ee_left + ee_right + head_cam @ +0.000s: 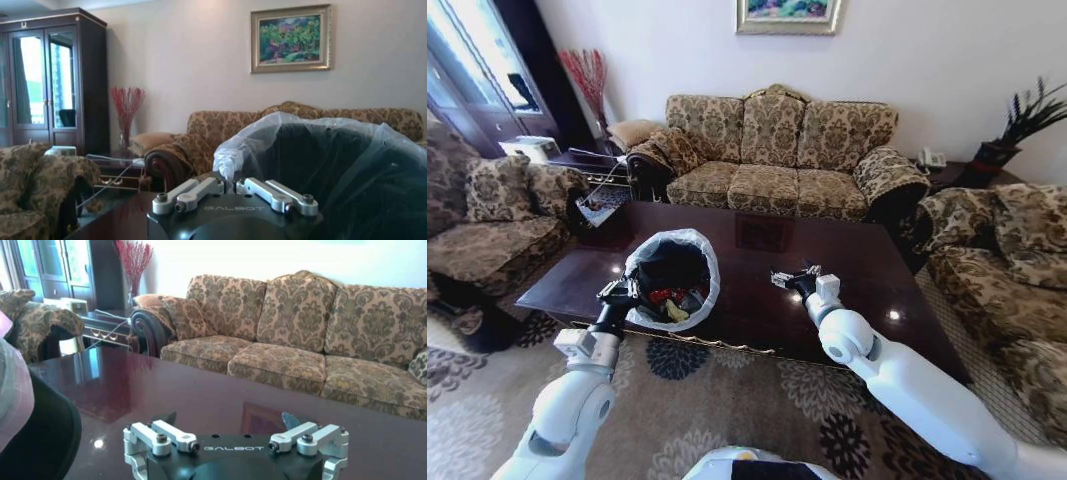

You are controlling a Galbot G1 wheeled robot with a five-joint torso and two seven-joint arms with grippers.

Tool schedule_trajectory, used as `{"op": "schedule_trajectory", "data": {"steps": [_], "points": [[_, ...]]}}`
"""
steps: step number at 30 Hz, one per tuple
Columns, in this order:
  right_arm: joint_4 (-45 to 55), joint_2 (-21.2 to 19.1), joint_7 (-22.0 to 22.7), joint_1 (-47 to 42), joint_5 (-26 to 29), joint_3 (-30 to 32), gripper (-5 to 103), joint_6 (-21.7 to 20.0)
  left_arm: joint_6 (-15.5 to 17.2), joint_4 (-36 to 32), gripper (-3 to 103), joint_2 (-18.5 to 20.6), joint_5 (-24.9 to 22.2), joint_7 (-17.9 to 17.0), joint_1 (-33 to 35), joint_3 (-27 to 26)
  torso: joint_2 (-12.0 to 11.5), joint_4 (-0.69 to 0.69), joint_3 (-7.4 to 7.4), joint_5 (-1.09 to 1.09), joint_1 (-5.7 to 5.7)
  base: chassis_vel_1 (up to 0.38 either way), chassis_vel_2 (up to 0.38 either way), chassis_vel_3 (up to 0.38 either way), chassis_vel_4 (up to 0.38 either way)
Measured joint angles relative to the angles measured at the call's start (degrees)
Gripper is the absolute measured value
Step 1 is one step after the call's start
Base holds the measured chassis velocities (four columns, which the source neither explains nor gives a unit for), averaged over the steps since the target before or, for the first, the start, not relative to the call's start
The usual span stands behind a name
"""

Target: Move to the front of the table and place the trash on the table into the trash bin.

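Gripping the trash bin (672, 277) rim, left jaws clamp; right jaws gape over table (757, 300).

The left gripper (231, 186) sat closed on the trash bin's (333, 170) bag liner (230, 159), sofa (220, 127) behind.

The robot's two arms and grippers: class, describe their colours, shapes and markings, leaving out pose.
Both arms have rounded glossy white shells. The left gripper and right gripper sit on black wrist housings with silver metal finger linkages fixed by small bolts. Each wrist view shows GALBOT lettered in grey on the black housing.
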Motion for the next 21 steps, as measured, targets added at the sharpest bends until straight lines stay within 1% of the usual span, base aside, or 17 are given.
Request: {"op": "schedule_trajectory", "data": {"steps": [1, 4, 5, 8, 11, 21], "points": [[0.0, 0.0, 0.0, 0.0, 0.0, 0.0, 100, 0.0, 0.0, 0.0, 4, 0.0, 0.0, 0.0, 0.0, 0.0, 0.0, -0.07, 0.0, 0.01, 0.0, 0.0, 0.0, 0.0, 0.0], [0.0, 0.0, 0.0, 0.0, 0.0, 0.0, 100, 0.0, 0.0, 0.0, 4, 0.0, 0.0, 0.0, 0.0, 0.0, 0.0, -0.09, 0.0, 0.07, 0.0, 0.0, 0.0, 0.0, 0.0], [0.0, 0.0, 0.0, 0.0, 0.0, 0.0, 100, 0.0, 0.0, 0.0, 4, 0.0, 0.0, 0.1, 0.0, 0.0, 0.0, -0.1, 0.0, 0.05, 0.0, 0.0, 0.0, 0.0, 0.0], [0.0, 0.0, 0.0, 0.0, 0.0, 0.0, 100, 0.0, 0.0, 0.0, 4, 0.0, 0.0, 0.1, 0.0, 0.0, 0.0, -0.09, 0.0, 0.04, 0.0, 0.0, 0.0, 0.0, 0.0], [0.0, 0.0, 0.0, 0.0, 0.0, 0.0, 100, 0.0, 0.0, 0.0, 4, 0.0, 0.0, 0.1, 0.0, 0.0, 0.0, -0.03, 0.0, 0.02, 0.0, 0.0, 0.0, 0.0, 0.0], [0.0, 0.0, 0.0, 0.0, 0.1, 0.0, 100, 0.0, 0.0, 0.0, 4, 0.0, 0.0, 0.1, 0.0, 0.0, 0.0, -0.06, 0.0, 0.04, 0.0, 0.0, 0.0, 0.0, 0.0]]}}
